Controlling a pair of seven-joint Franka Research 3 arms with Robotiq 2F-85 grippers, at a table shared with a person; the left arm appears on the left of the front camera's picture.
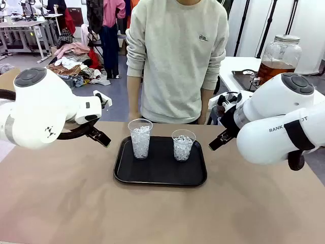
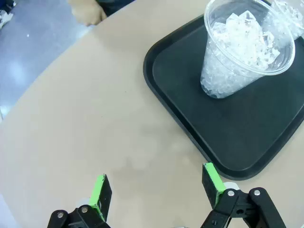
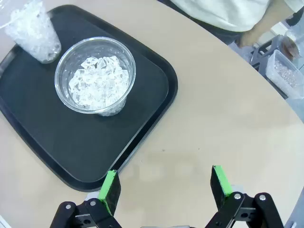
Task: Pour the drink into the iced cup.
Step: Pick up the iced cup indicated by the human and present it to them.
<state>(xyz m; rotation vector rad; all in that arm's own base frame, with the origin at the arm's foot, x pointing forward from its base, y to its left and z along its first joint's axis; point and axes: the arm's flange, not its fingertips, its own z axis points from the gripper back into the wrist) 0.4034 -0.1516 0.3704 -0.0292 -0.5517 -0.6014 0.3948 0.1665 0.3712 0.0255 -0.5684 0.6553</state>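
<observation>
The drink (image 1: 271,71) stands well beyond the tray (image 1: 160,174) — left gripper (image 2: 156,184) and right gripper (image 3: 165,181) beside the tray, fingers spread wide, empty

White right robot arm (image 1: 277,133): black lettering on casing, "RANK" then "OT" readable; letters between hidden under black strap (image 1: 298,136). Small dark emblem (image 1: 203,37) on person's light grey sweatshirt (image 1: 172,66): too small to read.

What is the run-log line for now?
left end effector: open; right end effector: open; iced cups: on black tray; drink: in glass dispenser
</observation>
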